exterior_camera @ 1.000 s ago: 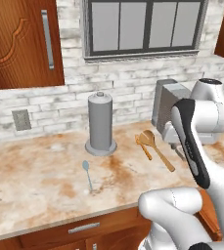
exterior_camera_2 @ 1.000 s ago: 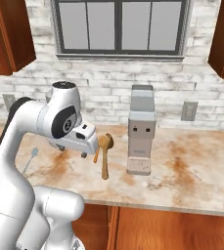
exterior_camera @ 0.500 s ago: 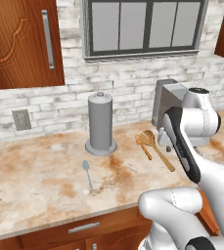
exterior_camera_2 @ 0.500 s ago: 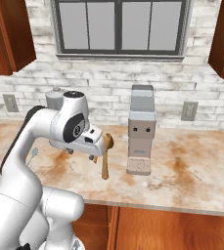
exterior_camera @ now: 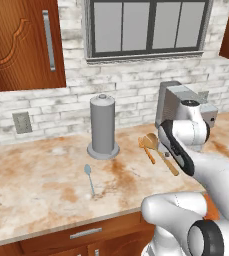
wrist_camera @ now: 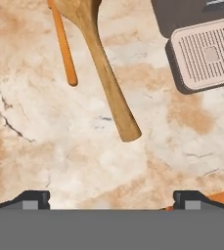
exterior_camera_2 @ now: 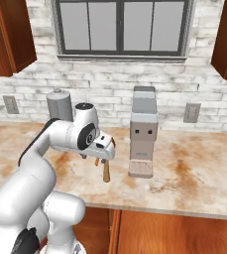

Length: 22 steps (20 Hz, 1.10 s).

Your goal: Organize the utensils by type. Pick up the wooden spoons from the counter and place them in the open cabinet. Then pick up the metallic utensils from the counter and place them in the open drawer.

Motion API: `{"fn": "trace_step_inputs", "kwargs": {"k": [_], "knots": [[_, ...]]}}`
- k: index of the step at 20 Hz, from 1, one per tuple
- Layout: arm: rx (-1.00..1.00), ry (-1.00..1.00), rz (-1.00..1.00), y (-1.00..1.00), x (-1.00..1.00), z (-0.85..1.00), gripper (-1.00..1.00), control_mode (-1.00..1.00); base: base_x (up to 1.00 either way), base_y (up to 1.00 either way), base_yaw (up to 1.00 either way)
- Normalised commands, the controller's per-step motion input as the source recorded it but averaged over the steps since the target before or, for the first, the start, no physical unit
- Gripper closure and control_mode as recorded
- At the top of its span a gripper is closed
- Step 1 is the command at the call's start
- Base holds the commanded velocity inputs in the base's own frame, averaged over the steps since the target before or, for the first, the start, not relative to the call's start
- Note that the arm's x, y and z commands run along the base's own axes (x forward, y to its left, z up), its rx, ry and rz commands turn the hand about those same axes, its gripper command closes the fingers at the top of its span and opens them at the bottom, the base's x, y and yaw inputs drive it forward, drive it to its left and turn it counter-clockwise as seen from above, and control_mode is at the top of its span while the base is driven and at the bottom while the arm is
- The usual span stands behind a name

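2 wooden spoons (exterior_camera: pixel 158 150), 1 metal spoon (exterior_camera: pixel 89 177), 1 grey canister (exterior_camera: pixel 103 127), 1 coffee machine (exterior_camera_2: pixel 143 131)

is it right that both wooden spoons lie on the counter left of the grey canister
No. In the left base view the wooden spoons lie on the counter to the right of the grey canister, not left.

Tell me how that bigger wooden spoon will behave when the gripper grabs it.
The larger wooden spoon looks solid, so probably stiff and light. Its handle seems flattish and lies flat on the counter, so rolling looks unlikely. Grabbed near the handle end, the bowl may droop.
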Motion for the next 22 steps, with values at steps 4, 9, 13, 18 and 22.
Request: {"fn": "trace_step_inputs", "kwargs": {"k": [4,9,13,18,22], "knots": [[0.00,0.00,0.00,-0.10,0.44,-0.43,-1.00,-1.00,0.00,0.00,0.00],[0.00,0.00,0.00,-0.03,0.30,-0.38,-1.00,-1.00,0.00,0.00,0.00],[0.00,0.00,0.00,-0.08,0.23,-0.37,-1.00,-1.00,0.00,0.00,0.00],[0.00,0.01,0.01,-0.11,0.19,-0.35,-1.00,-1.00,0.00,0.00,0.00],[0.00,0.03,0.01,-0.06,0.14,-0.39,-1.00,-1.00,0.00,0.00,0.00]]}}
